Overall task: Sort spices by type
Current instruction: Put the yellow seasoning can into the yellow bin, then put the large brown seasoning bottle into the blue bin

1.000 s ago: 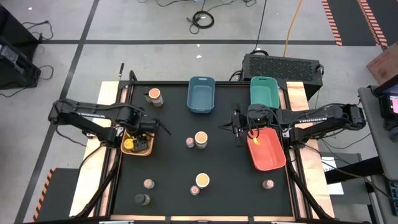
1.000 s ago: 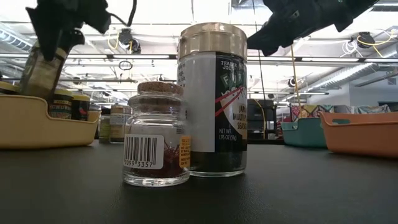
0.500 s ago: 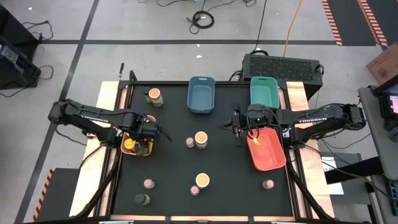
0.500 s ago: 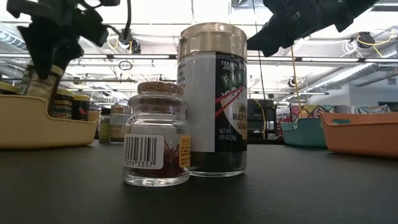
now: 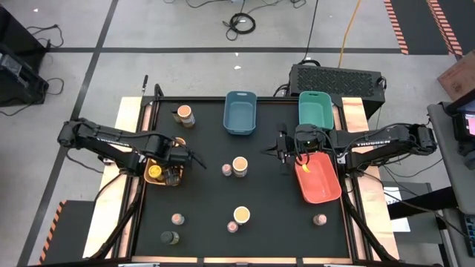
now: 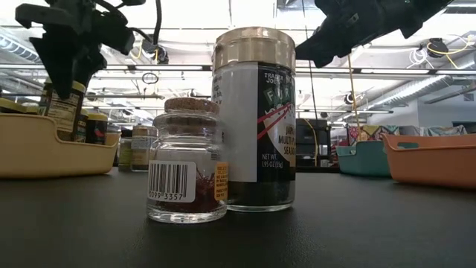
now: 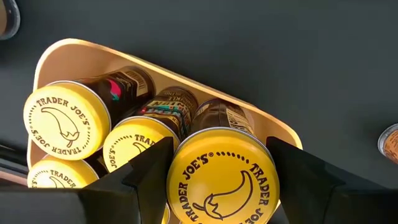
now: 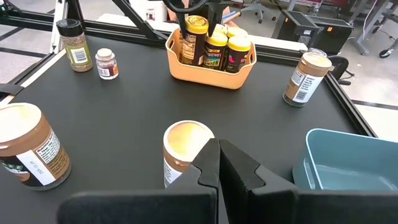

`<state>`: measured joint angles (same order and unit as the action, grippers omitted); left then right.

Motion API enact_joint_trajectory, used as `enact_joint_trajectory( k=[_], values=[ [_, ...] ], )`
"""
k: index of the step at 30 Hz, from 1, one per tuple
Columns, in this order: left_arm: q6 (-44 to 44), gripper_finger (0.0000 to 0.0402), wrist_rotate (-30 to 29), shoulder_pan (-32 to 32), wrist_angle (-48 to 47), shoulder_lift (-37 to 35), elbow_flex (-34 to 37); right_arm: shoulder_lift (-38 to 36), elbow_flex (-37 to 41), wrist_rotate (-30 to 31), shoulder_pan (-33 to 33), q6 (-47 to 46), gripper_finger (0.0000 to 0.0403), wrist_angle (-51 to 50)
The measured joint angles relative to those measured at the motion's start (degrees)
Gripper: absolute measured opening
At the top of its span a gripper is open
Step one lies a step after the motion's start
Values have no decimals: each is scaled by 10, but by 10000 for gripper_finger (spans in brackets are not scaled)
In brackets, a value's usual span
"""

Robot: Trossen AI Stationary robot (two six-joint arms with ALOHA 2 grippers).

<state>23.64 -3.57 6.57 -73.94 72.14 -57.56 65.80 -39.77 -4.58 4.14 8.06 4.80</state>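
Black surface [image 5: 267,208]: left gripper [image 7: 214,163], clamped on a yellow-lidded jar [image 7: 222,175], has lowered it into the tan bin [image 8: 209,74]; release likely follows. Right gripper [image 8: 219,163] waits, fingers together.

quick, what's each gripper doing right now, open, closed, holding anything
Left gripper: shut on a yellow-lidded jar, over the tan bin.
Right gripper: shut, holding nothing.
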Motion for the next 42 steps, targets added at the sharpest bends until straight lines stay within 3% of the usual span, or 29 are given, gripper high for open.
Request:
enact_joint_trajectory(
  k=[13, 20, 28, 42],
  values=[
    [-1, 247, 1, 0, -22, 48, -1, 0, 0, 0, -1, -1, 1, -5],
    [0, 251, 37, 0, -18, 79, 0, 0, 0, 0, -1, -1, 1, -8],
    [9, 297, 65, -7, -24, 91, -5, 0, 0, 0, -1, -1, 1, -8],
    [-21, 318, 50, -17, -96, 80, -139, 0, 0, 0, -1, -1, 1, -3]
  ],
)
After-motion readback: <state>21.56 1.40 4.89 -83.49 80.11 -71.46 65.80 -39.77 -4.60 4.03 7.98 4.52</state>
